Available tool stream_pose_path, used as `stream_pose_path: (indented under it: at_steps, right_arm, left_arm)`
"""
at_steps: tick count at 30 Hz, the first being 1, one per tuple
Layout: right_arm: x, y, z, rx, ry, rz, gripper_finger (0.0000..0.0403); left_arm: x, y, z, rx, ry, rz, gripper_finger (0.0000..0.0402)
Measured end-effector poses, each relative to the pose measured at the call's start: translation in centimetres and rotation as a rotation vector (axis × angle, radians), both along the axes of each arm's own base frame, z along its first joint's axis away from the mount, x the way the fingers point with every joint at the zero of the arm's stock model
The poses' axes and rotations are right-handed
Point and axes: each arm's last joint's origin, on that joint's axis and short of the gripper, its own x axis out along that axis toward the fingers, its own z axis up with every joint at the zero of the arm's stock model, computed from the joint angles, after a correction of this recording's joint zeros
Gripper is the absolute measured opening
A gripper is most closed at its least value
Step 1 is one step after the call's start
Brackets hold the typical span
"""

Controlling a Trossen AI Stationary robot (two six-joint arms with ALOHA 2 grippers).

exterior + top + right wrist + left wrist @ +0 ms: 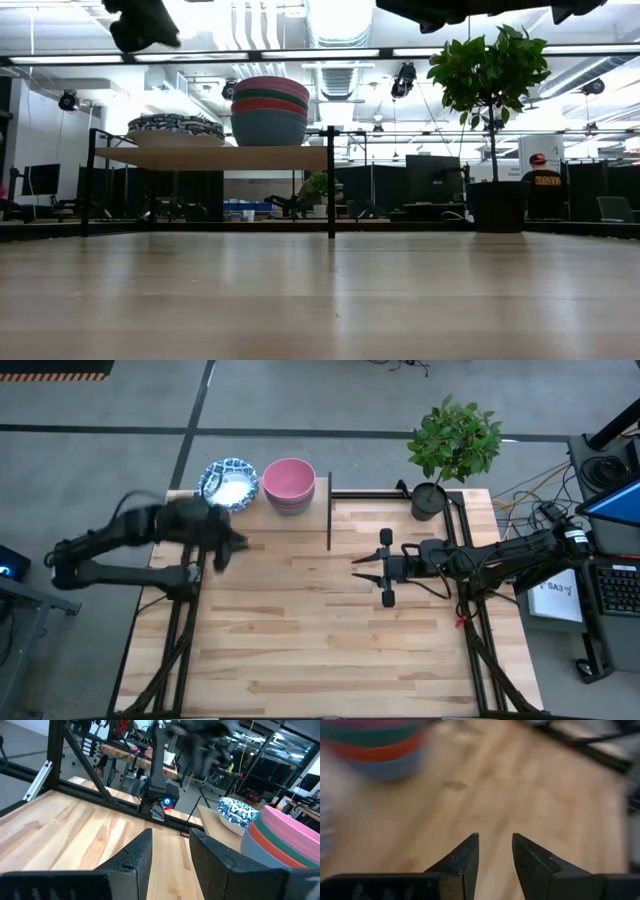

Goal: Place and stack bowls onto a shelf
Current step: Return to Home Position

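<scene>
In the high view, the shelf (322,503) is standing at the far left corner of the table (330,650), carrying two stacks side by side: the white and blue bowls (229,484), showing a patterned rim round a pale centre, and the coloured bowls (289,484), with pink on top. The left gripper (222,546) is hanging just in front of the shelf, blurred, and the right gripper (359,567) is hovering over the table's middle, well apart from the bowls. A plant pot (429,500) is sitting at the far right. In the low view, the coloured stack is showing pink, green, red and blue from top to bottom, rising taller than the shallow patterned stack beside it on the light board. In the left wrist view, the claw's fingers (462,860) are standing slightly apart, gripping nothing, above bare wood near the coloured stack. In the right wrist view, the fingers (137,855) are likewise narrowly parted and empty, pointing across the table, with both stacks off to the right.
</scene>
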Motion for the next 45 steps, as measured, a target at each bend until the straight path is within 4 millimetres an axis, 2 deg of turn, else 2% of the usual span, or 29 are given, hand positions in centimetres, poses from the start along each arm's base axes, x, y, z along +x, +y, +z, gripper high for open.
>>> stream_pose_path:
  at_steps: [7, 9, 11, 15, 24, 36, 45]
  right_arm:
    - [-0.6, -0.8, -0.6, 0.029, 0.008, -0.031, 0.0121]
    - [-1.0, -1.2, -0.9, 0.053, 0.011, -0.047, 0.0121]
    - [-1.4, -1.5, -1.1, 0.075, 0.013, -0.062, 0.0121]
    - [-2.1, -2.1, -1.7, 0.115, 0.014, -0.089, 0.0121]
    - [-4.4, -2.4, -3.0, 0.178, 0.003, -0.106, 0.0121]
    - [-7.7, -2.5, -3.7, 0.204, -0.081, -0.105, 0.0121]
    - [-10.6, -3.2, -6.4, 0.232, -0.184, -0.150, 0.0114]
  left_arm:
    - [-0.3, -6.6, -6.3, 0.093, -0.353, -0.517, 0.0100]
    - [-0.6, -7.7, -8.0, 0.128, -0.408, -0.579, 0.0100]
    - [-1.1, -8.3, -9.3, 0.166, -0.428, -0.563, 0.0098]
    - [-2.1, -8.3, -11.1, 0.213, -0.422, -0.500, 0.0084]
    - [-4.3, -7.3, -11.5, 0.248, -0.552, -0.493, 0.0005]
    - [-6.0, -6.4, -14.5, 0.252, -0.675, -0.407, 0.0000]
    - [-5.6, -5.8, -14.8, 0.384, -0.658, -0.321, 0.0000]
